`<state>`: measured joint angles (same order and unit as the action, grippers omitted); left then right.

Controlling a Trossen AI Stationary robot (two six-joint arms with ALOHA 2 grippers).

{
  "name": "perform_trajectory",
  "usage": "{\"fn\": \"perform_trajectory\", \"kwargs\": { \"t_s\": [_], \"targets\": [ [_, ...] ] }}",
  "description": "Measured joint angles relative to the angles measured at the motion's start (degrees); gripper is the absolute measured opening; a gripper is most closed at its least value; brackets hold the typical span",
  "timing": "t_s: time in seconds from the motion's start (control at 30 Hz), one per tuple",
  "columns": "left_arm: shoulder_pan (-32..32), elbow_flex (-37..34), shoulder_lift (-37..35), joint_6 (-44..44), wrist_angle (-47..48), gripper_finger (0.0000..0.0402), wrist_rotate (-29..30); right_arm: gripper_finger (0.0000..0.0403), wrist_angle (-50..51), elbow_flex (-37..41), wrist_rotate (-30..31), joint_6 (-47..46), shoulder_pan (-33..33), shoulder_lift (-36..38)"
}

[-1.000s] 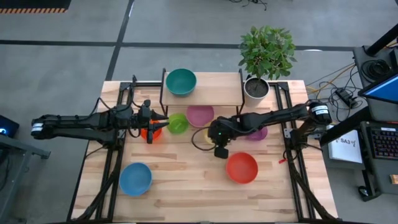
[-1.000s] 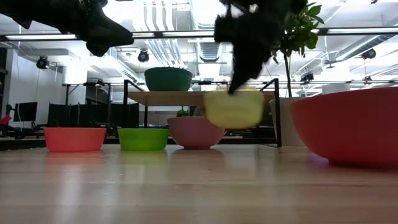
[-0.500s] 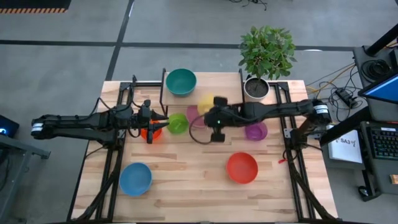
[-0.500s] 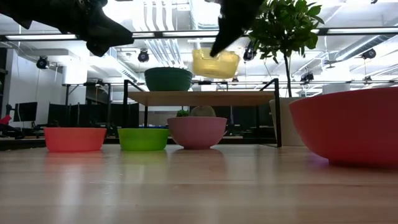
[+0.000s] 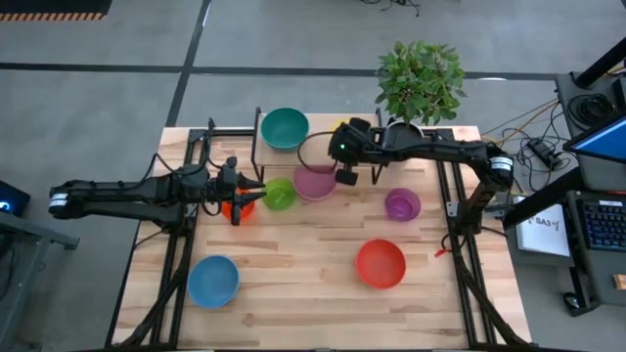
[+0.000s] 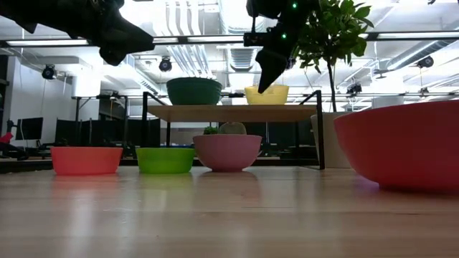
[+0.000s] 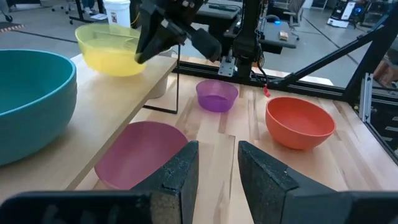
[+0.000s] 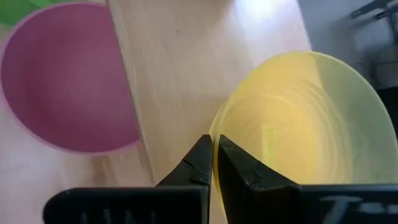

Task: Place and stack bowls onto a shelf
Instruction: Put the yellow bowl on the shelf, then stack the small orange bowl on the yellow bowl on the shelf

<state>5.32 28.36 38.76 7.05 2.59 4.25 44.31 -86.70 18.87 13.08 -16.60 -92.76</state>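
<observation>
My right gripper is shut on the yellow bowl, over the shelf at its right part. The teal bowl stands on the shelf's left part. The pink bowl sits on the table, half under the shelf's near edge. My left gripper is open and hovers over the orange bowl, next to the lime green bowl. Purple, red and blue bowls rest on the table. My right gripper pinches the yellow bowl's rim on the side nearest the table's middle, one finger inside the bowl and one outside. The fingers slant down from above. The bowl is upright, its base at the shelf top.
A white pot with a green plant stands right of the shelf, close to my right arm. Black frame rails run along both table sides. Bare wood lies in the table's near middle, between the blue and red bowls.
My right gripper has carried the yellow bowl up from the middle of the table and toward the far edge, then lowered it to the shelf top beside the teal bowl. The bowl, lifted clear before, now stands level at the shelf.
</observation>
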Motion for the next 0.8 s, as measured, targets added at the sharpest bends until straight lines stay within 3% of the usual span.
{"fn": "perform_trajectory", "kwargs": {
  "t_s": [0.17, 0.43, 0.63, 0.8],
  "targets": [
    [0.0, 0.0, 0.02, 0.52, -0.27, 0.0095, 0.31, 0.0026, -0.27, 0.0, -1.3, 1.5, -1.26, 0.23],
    [0.02, 0.0, 0.0, 3.8, -1.42, 0.0095, 0.26, 0.0091, -0.8, 0.0, -0.91, 2.59, -1.71, 0.11],
    [-0.07, 0.0, 0.0, 11.04, 0.02, 0.0095, -2.22, 0.0113, -0.91, 0.02, -0.82, 3.03, -0.6, 1.99],
    [-0.7, 0.0, 0.2, 18.67, 6.74, 0.0093, -2.25, 0.0114, -0.69, 0.02, -0.84, 3.02, 2.4, 3.77]
  ]
}}
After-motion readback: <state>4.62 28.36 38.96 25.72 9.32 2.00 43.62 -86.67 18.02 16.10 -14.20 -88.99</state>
